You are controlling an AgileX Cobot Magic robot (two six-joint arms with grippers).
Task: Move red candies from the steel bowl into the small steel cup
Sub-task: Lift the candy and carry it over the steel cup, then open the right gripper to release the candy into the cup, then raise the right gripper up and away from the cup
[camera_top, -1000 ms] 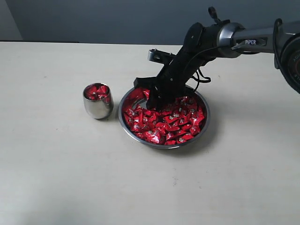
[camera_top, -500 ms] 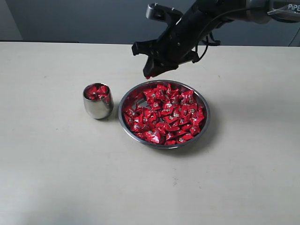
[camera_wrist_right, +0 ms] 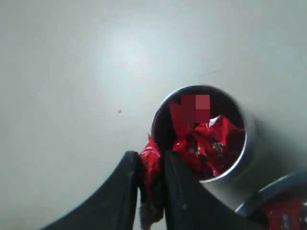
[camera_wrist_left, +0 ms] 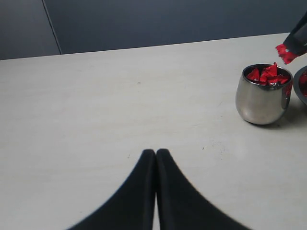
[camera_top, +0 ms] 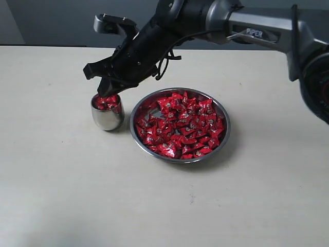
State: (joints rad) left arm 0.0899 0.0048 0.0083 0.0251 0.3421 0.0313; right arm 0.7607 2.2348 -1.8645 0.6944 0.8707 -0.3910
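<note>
The wide steel bowl [camera_top: 180,125] holds many red candies [camera_top: 181,126] at the middle of the table. To its left stands the small steel cup [camera_top: 107,110], with several red candies [camera_wrist_right: 206,136] inside. My right gripper [camera_top: 108,96] hangs just above the cup's rim, shut on one red candy [camera_wrist_right: 150,163]. That candy [camera_wrist_left: 286,52] also shows above the cup [camera_wrist_left: 263,94] in the left wrist view. My left gripper [camera_wrist_left: 156,153] is shut and empty, held well above the table away from the cup.
The right arm [camera_top: 216,23] stretches from the upper right across above the bowl's far side. The pale table [camera_top: 154,206] runs back to a dark wall [camera_top: 77,20].
The right gripper lifted out of the bowl with a candy and swung left, from above the bowl's far rim to just over the cup. The candies in the bowl shifted where it dug.
</note>
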